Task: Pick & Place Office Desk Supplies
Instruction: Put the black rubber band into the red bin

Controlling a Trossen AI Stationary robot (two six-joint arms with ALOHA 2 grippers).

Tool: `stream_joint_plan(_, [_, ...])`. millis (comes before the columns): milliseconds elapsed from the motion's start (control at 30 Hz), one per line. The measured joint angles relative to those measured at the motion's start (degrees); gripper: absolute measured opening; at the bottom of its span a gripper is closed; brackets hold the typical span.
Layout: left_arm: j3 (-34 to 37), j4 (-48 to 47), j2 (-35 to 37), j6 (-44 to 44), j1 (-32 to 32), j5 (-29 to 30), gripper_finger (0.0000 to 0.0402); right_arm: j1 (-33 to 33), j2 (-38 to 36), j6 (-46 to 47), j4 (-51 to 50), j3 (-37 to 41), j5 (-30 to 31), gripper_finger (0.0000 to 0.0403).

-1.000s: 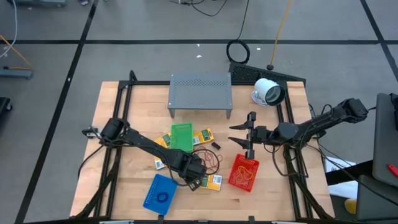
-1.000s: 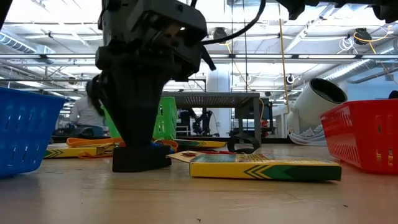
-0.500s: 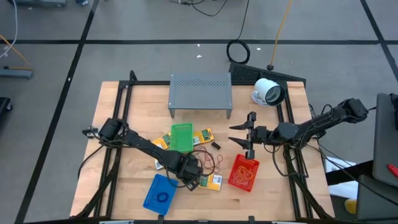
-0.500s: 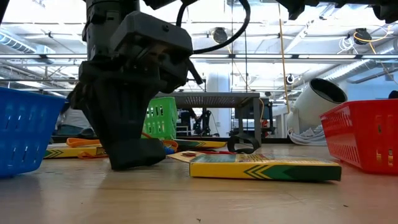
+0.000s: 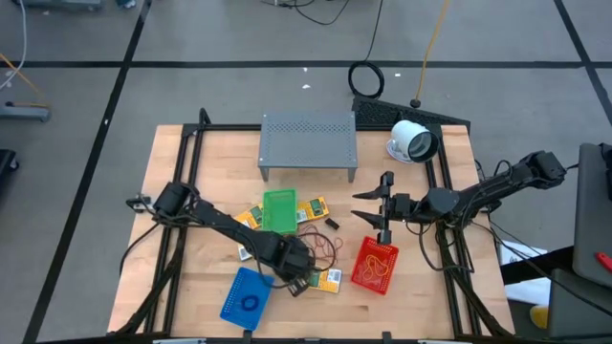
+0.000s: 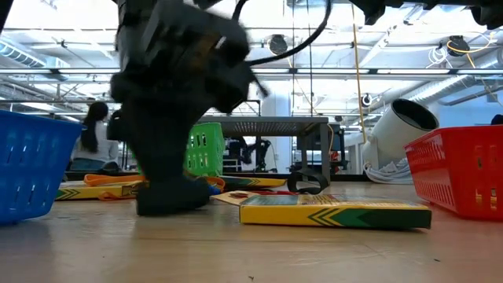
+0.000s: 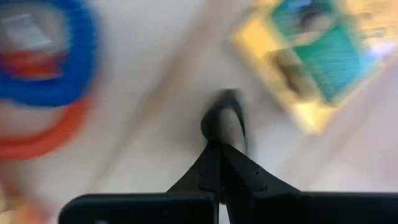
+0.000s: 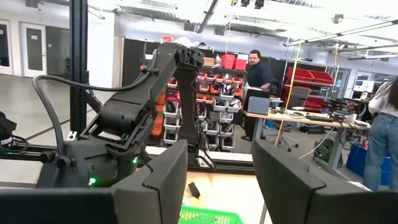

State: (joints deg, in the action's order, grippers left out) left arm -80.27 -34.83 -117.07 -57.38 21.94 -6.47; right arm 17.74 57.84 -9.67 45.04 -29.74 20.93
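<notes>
Near the table's front edge, the left gripper (image 5: 298, 269) is pinched tight, perhaps on a tiny dark ring (image 7: 225, 106); it could slip free. The right gripper (image 5: 375, 208) waits, partly open.

Overhead, tabletop-level, two wrist views

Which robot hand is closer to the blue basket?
The left. The left gripper is down on the table just beside the blue basket; the right gripper hangs farther off, above the red basket.
</notes>
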Motion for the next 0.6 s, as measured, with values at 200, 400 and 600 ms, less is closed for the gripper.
stream_joint_plan(200, [-5.1, -0.9, -0.2, 4.5, 0.1, 0.7, 0.0003, 0.0, 0.0, 0.0, 0.0, 0.0, 0.0, 0.0171])
stream_joint_plan(400, [-11.4, -4.6, 1.7, 9.2, 0.3, 3.2, 0.0002, 0.0, 0.0, 0.6, 0.0, 0.0, 0.0, 0.0171])
stream_joint_plan(600, [-12.9, -5.5, 6.5, 14.4, 0.8, 8.5, 0.0001, 0.0, 0.0, 0.6, 0.2, 0.0, 0.0, 0.0171])
